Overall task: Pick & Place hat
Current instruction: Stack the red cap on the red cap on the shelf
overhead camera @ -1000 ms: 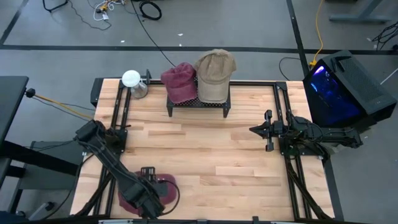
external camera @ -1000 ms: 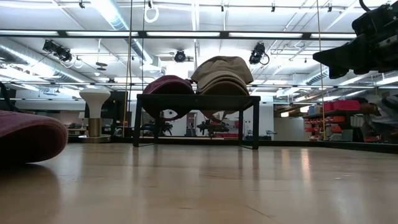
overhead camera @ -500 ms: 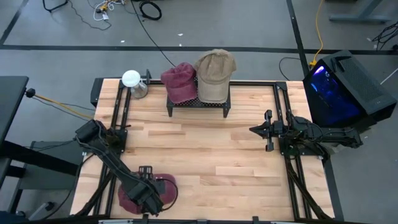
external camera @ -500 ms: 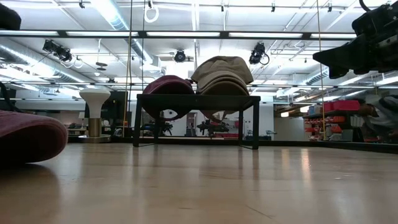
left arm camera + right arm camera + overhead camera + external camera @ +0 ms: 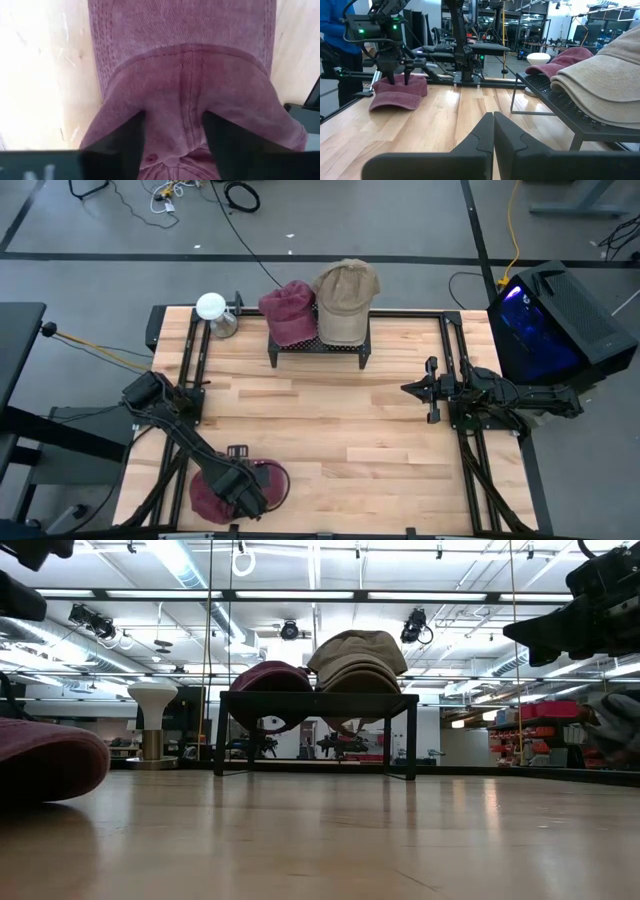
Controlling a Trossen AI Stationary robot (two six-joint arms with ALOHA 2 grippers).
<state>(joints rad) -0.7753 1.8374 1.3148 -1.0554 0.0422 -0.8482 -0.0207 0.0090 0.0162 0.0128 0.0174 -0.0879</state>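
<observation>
A maroon cap (image 5: pixel 205 498) lies on its brim and lower edge at the table's near-left corner, also seen in the low view (image 5: pixel 40 755) and the right wrist view (image 5: pixel 397 95). My left gripper (image 5: pixel 243 480) stands over its crown (image 5: pixel 185 75), pointing down, open, with one finger on each side of the crown's centre seam. From the right wrist view the left gripper (image 5: pixel 399 77) has its tips level with the cap's top. My right gripper (image 5: pixel 408 388) waits shut above the table's right side. My left gripper is open over the cap's crown (image 5: pixel 172 130) from above, with its fingers (image 5: pixel 125 145) spread across the centre seam. I cannot tell whether the tips touch the cloth. The cap lies flat on the table.
A black rack (image 5: pixel 318 348) at the far edge carries a second maroon cap (image 5: pixel 288 310) and a tan cap (image 5: pixel 345 298). A white mushroom-shaped object (image 5: pixel 212 308) stands at the far-left corner. Metal frames run along both sides. A person in blue (image 5: pixel 335 30) stands beyond the table.
A dark part of my left arm has come into the low view's top-left corner, where nothing showed a second ago. In the high view the left wrist has shifted slightly over the cap. The cap has stayed where it was.
</observation>
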